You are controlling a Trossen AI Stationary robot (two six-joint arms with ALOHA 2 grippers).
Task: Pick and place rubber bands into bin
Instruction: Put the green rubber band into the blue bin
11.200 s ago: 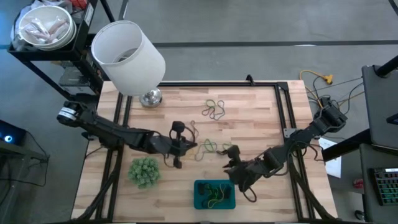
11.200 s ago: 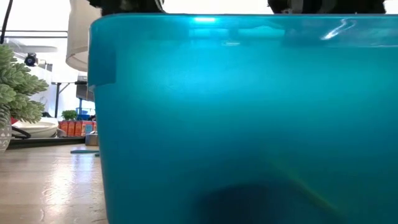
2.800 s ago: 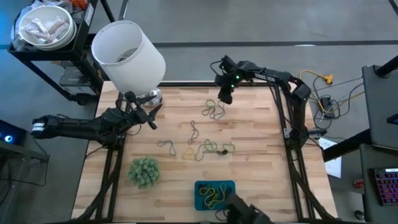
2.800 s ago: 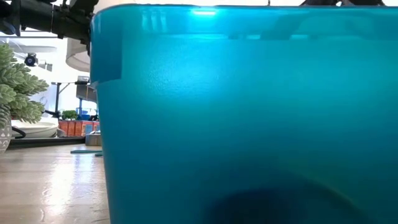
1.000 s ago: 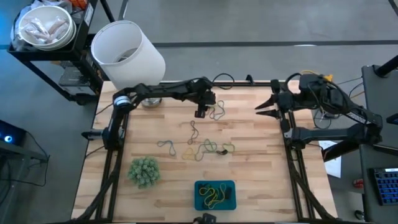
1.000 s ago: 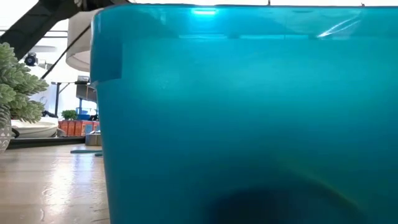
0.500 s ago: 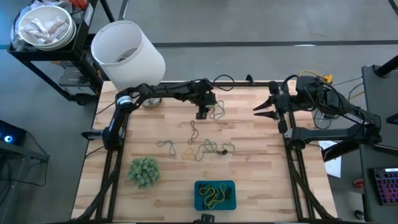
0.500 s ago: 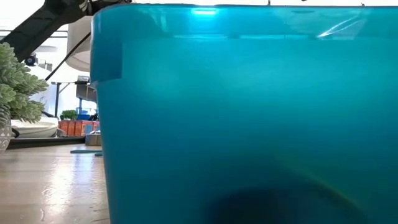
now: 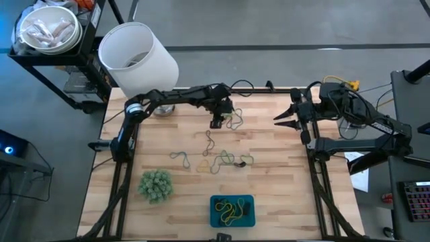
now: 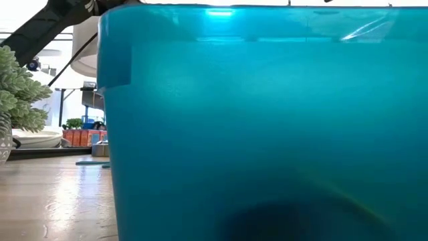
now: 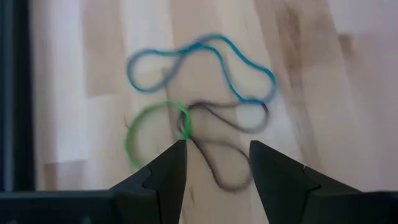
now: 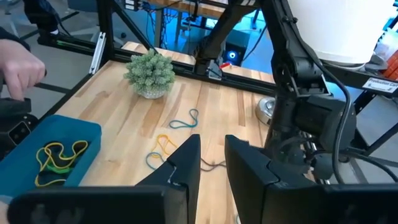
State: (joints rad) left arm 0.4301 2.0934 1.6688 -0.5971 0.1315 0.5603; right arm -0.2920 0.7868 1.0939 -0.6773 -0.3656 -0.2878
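Left gripper point(image 9: 218, 123) hung with fingers apart and empty over the far cluster of rubber bands point(image 9: 232, 119), apparently lining up a pick for the bin point(image 9: 231, 210) at the near edge; right gripper point(image 9: 277, 120), slightly parted and empty, waited at the table's right side.

The bin point(image 9: 232, 210) is teal-blue; in the low view its wall point(image 10: 267, 127) fills the frame with the same colour. The rubber bands inside it point(image 12: 56, 158) are yellow and green. The loose rubber bands point(image 11: 199, 99) under the left gripper point(image 11: 214, 165) are blue, bright green and dark grey. The table point(image 9: 269, 202) is pale wood in lengthwise strips. The fuzzy ball point(image 9: 156, 185) is green. The cylindrical container point(image 9: 138, 60) is white. Both arms are black.
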